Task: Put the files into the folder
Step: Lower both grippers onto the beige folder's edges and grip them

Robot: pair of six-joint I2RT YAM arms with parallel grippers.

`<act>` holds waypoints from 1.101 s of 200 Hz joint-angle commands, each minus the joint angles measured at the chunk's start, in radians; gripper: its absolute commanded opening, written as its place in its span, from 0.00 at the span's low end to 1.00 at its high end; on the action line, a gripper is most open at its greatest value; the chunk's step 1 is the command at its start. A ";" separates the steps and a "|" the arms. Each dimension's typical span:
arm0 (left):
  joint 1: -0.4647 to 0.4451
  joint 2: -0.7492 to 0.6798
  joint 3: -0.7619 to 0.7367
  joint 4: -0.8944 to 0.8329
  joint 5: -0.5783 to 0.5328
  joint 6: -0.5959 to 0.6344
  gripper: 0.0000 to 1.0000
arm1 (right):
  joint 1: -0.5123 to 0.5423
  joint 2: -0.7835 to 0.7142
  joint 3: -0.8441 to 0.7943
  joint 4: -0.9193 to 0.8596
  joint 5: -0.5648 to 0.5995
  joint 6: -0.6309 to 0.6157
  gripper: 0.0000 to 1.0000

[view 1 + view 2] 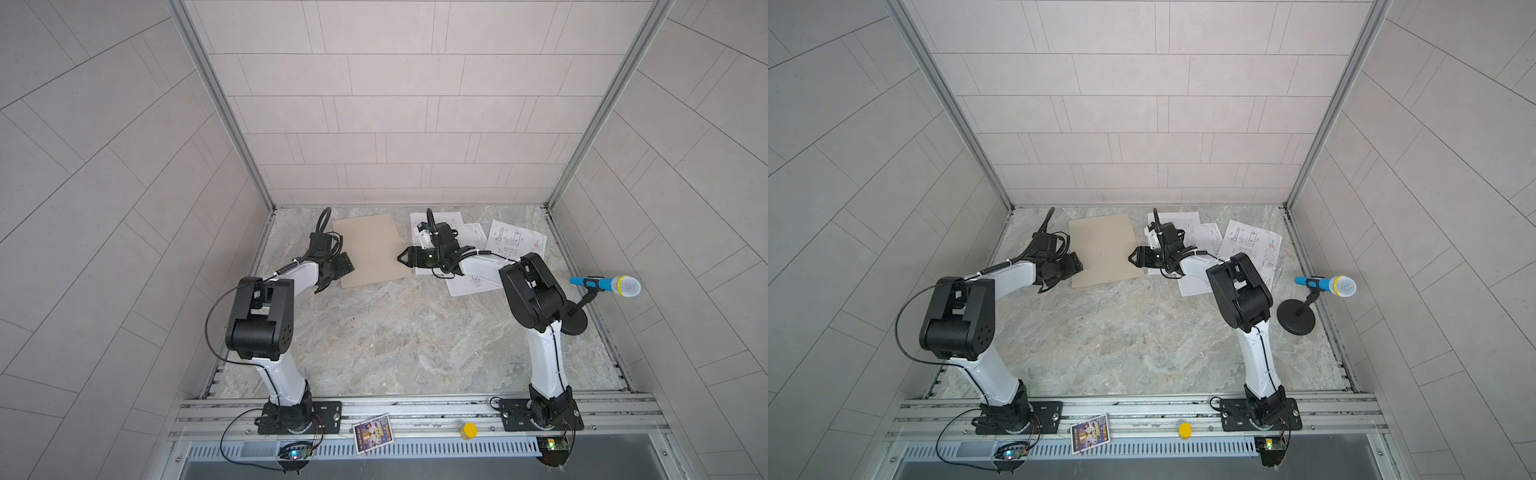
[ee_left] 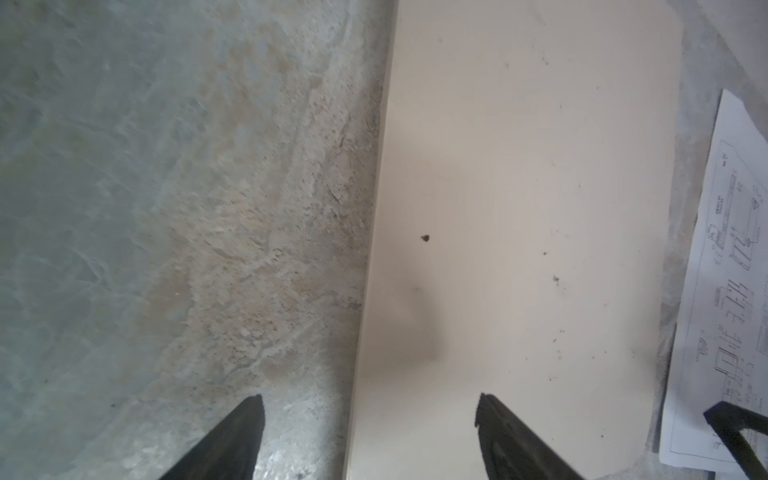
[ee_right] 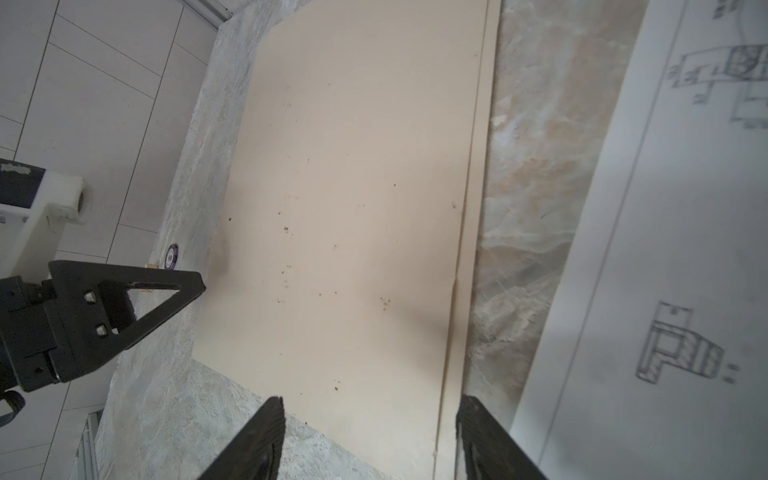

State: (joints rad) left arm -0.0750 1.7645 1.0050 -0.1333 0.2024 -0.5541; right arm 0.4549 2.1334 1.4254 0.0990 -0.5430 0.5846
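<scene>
Both fingers of left pincer apart, straddling one long edge of closed tan folder; nothing clamped. Right pincer fingers likewise apart, straddling opposite long edge, gripping nothing. Folder flat on marble table, directly between two pincers. Three files loose on table behind right pincer, overlapping, partly under its arm, nearest sheet just beside folder.

Soft, even, bright light with faint shadows — wide-angle bending at edges, wrist views slightly blurred.
</scene>
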 commanded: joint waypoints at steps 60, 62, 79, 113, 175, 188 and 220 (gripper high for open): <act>-0.006 -0.010 -0.040 0.028 0.018 -0.023 0.85 | 0.021 0.078 0.062 -0.056 -0.013 0.008 0.64; -0.005 -0.010 -0.040 0.029 0.018 -0.022 0.85 | 0.020 0.079 0.063 -0.057 -0.011 0.006 0.64; -0.005 -0.005 -0.039 0.031 0.029 -0.026 0.85 | 0.022 0.082 0.064 -0.063 0.002 -0.001 0.64; -0.006 -0.003 -0.047 0.039 0.043 -0.035 0.84 | 0.022 0.080 0.062 -0.090 0.017 -0.014 0.64; -0.006 -0.008 -0.059 0.063 0.082 -0.049 0.83 | 0.022 0.077 0.058 -0.102 0.007 -0.017 0.64; -0.005 -0.009 -0.060 0.072 0.093 -0.052 0.83 | 0.027 0.079 0.049 -0.092 -0.012 -0.003 0.64; -0.005 -0.019 -0.067 0.079 0.110 -0.058 0.83 | 0.029 0.074 0.014 -0.055 -0.046 0.031 0.64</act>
State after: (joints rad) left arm -0.0772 1.7641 0.9539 -0.0719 0.2886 -0.6018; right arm 0.4713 2.2009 1.4734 0.0498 -0.5613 0.5831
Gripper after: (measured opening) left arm 0.829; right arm 0.642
